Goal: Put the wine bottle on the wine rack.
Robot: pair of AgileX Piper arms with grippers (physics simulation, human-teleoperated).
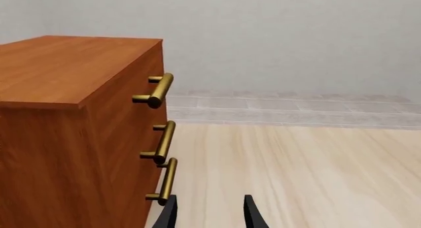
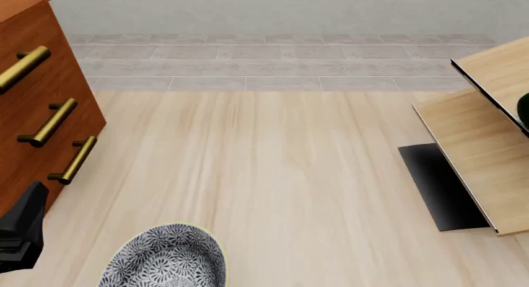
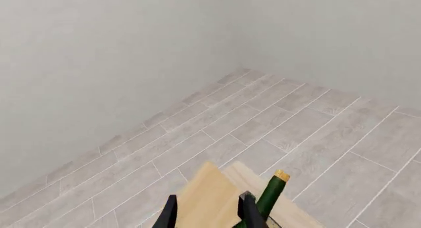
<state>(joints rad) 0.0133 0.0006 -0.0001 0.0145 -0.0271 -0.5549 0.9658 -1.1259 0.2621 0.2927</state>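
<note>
Front view, going left to right: a reddish-brown drawer cabinet [image 2: 37,107] with brass handles fills the upper left, the left arm's dark body sits at the lower left edge, and a patterned bowl [image 2: 170,259] lies at the bottom. At the right edge stands the wine rack [image 2: 484,157], with a sliver of the wine bottle [image 2: 524,107] on it. The left gripper [image 1: 209,213] has its fingers parted and holds nothing. The right gripper [image 3: 209,213] is likewise spread, above the rack beside the bottle's corked neck.

The black two-fingered left gripper [image 1: 209,213] and black two-fingered right gripper [image 3: 209,212] are being held with fingers parted, nothing between them.
</note>
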